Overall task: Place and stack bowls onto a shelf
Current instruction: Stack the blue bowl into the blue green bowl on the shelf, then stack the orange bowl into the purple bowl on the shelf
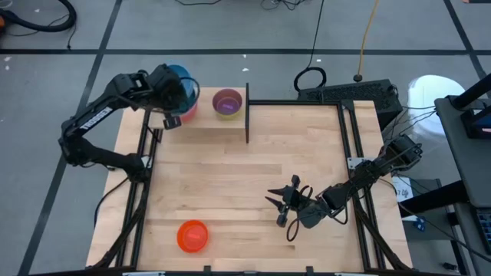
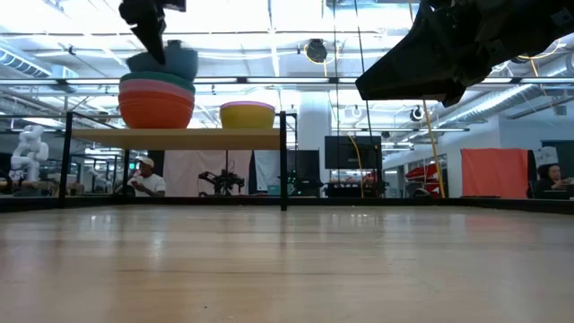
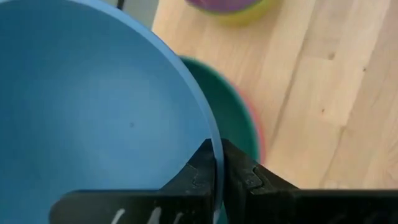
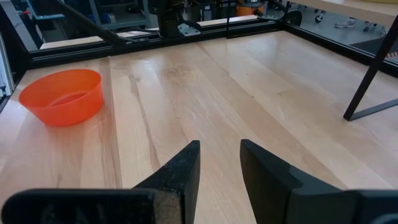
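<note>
My left gripper (image 3: pixel 219 163) pinches the blue bowl's (image 3: pixel 93 106) rim just above the shelf (image 2: pixel 175 137) stack — I judge lowering and release come next; right gripper (image 4: pixel 219 163) idles, parted.

Stood clear across most of the tabletop (image 1: pixel 230 184), broken only by a lone orange bowl (image 1: pixel 192 235) near its front edge. Crowded on the shelf (image 1: pixel 211 121): bowl stack (image 2: pixel 157 90) beside yellow bowl (image 2: pixel 247 114), black posts (image 1: pixel 247 113) flanking.
</note>
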